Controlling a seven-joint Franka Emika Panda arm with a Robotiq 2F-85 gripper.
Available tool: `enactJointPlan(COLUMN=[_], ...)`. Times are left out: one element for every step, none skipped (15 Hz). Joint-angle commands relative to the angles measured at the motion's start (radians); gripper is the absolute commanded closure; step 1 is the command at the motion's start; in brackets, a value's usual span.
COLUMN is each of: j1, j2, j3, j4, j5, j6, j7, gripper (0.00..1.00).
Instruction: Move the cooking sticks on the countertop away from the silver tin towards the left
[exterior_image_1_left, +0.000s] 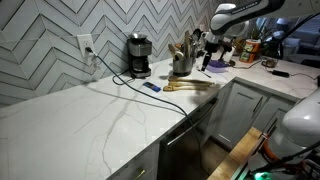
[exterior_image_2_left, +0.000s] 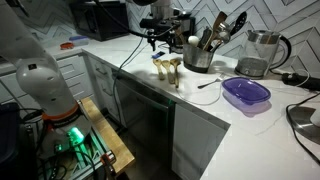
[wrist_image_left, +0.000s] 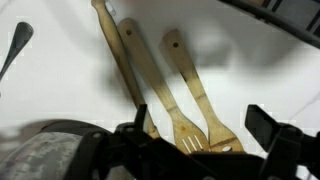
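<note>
While the fingers (wrist_image_left: 268, 128) hang spread and empty above the cooking sticks (wrist_image_left: 190, 100), the step in hand looks like the approach before a grasp. In an exterior view the sticks lie flat on the tabletop (exterior_image_1_left: 90, 110), near the silver tin (exterior_image_1_left: 182, 66), at its 5 o'clock. The next move likely calls for lowering, pinching the handles, then carrying them leftward, clear of the tin. It holds darker wooden spoons (exterior_image_1_left: 184, 45), standing upright. What the purple container (exterior_image_2_left: 246, 93) holds cannot be told.

Kitchen: countertop (exterior_image_1_left: 60, 115), coffee maker (exterior_image_1_left: 138, 55), kettle (exterior_image_2_left: 262, 52).
</note>
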Motion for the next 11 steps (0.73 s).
enactJointPlan(j1=[0.003,0.004,0.004,0.003,-0.001,0.009,0.009,0.010,0.010,0.010,0.010], j2=[-0.123,-0.147,-0.172,-0.196,-0.213,-0.144,-0.164,-0.179,-0.188,-0.192,-0.193], j3=[-0.009,-0.012,-0.016,-0.020,-0.022,-0.016,-0.020,-0.023,-0.024,-0.024,-0.024], j4=[-0.067,-0.074,-0.085,-0.098,-0.103,-0.049,-0.057,-0.066,-0.073,-0.077,-0.078], j5=[-0.045,-0.047,-0.048,-0.043,-0.050,-0.029,-0.031,-0.033,-0.034,-0.035,-0.035], j6=[-0.043,-0.050,-0.055,-0.044,-0.048,-0.044,-0.044,-0.043,-0.043,-0.043,-0.043], j7=[-0.128,-0.159,-0.183,-0.192,-0.193,-0.158,-0.164,-0.167,-0.167,-0.167,-0.168], gripper=[0.00,0.00,0.00,0.00,0.00,0.00,0.00,0.00,0.00,0.00,0.00])
